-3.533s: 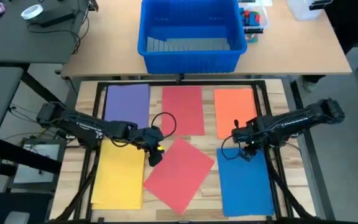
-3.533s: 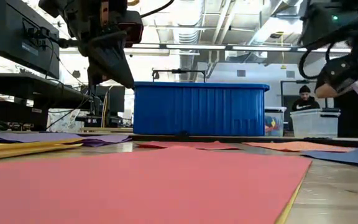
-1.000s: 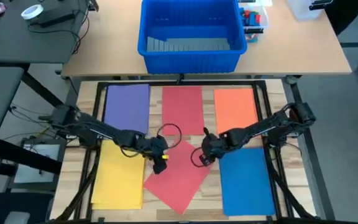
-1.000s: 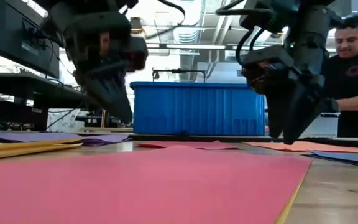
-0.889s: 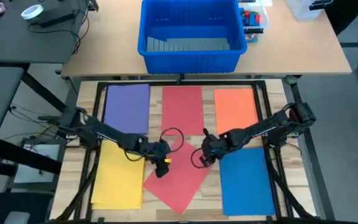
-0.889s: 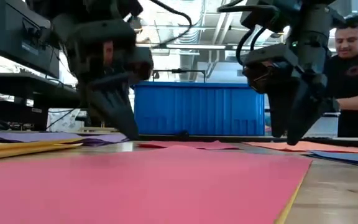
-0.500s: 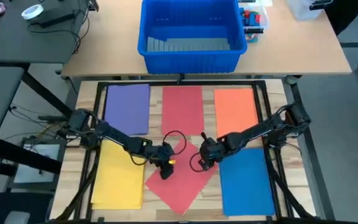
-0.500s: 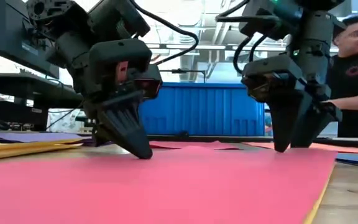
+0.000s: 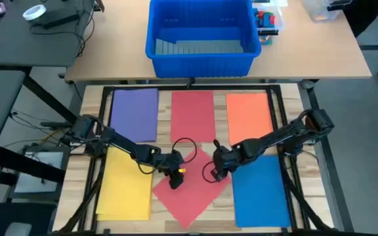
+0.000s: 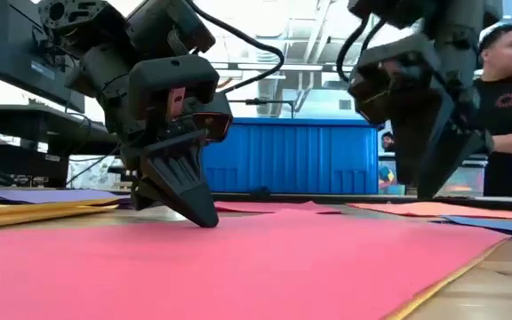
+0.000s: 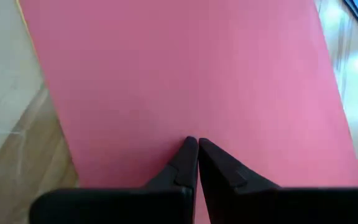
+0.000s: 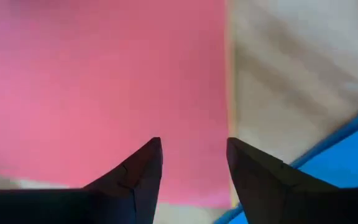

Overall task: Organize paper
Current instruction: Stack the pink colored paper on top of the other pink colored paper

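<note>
Left gripper: my fingers are pressed together with nothing between them, tips planted on the crooked red sheet, so that I can pin or slide it by friction.
Right gripper: fingers spread apart, empty, poised above the sheet's edge nearest my right arm; whether the tips touch the paper cannot be told.
Crooked red sheet: directly under both grippers, lying skewed as a diamond between the yellow sheet outboard of my left gripper and the blue sheet outboard of my right.
Sorted sheets: purple sheet, second red sheet and orange sheet lie squared in a row beyond my fingertips, towards the blue bin.
Judgement: the skew is the one disorder left; two contact points on opposite sides would let me rotate it square.
Risk: thin paper may buckle under a hard push.
</note>
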Available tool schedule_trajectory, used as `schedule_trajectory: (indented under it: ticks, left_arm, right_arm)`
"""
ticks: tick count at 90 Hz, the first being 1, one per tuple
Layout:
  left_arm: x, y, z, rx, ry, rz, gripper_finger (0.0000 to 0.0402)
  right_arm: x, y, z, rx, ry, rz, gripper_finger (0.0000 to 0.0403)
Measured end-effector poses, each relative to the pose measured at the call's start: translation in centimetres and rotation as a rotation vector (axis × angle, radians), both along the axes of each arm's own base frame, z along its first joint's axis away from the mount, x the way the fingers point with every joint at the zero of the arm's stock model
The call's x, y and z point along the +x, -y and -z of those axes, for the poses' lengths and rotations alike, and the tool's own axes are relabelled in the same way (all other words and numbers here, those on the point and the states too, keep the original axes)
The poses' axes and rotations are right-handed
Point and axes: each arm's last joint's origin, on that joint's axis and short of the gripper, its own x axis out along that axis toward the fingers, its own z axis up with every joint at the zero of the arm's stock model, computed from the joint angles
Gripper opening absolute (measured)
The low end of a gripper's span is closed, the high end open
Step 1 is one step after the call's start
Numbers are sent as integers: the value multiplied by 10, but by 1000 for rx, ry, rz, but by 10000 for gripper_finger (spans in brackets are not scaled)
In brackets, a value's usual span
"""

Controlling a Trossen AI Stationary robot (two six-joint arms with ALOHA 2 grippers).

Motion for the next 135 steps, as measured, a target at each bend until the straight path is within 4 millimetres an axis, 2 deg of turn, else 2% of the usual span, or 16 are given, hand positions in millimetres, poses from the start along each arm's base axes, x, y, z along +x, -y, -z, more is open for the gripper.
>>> schedule_trajectory:
  ticks: [11, 31, 38, 53, 60, 67, 77, 92, 118, 135]
  left_arm:
    - [0, 0, 0, -4, 2, -5, 0]
    - [5, 1, -5, -27, 50, 14, 0]
    - [9, 2, -14, -7, 84, 47, 0]
    - [26, 8, -48, 68, 206, 122, 0]
    - [31, 13, -56, 126, 220, 151, 0]
    - [35, 17, -52, 172, 207, 166, 0]
    - [39, 20, -44, 135, 199, 127, 0]
    - [40, 15, -39, 115, 160, 84, 4]
    - [38, 13, -35, 153, 123, 114, 81]
    - [37, 16, -36, 242, 141, 83, 92]
  right_arm:
    - [3, -5, 2, 8, 28, -16, 168]
    - [-3, -4, 9, -12, -23, -21, 168]
    - [-4, -4, 9, -15, -29, -19, 168]
    - [-4, -4, 9, -17, -27, -21, 168]
    - [-4, -4, 9, -18, -27, -23, 168]
    - [-4, -4, 9, -21, -27, -28, 168]
    - [-4, -4, 9, -34, -20, -57, 168]
    - [-4, -4, 10, -36, -22, -59, 168]
    - [-4, -3, 10, -54, -18, -59, 168]
    - [-4, -2, 10, -82, -13, -40, 168]
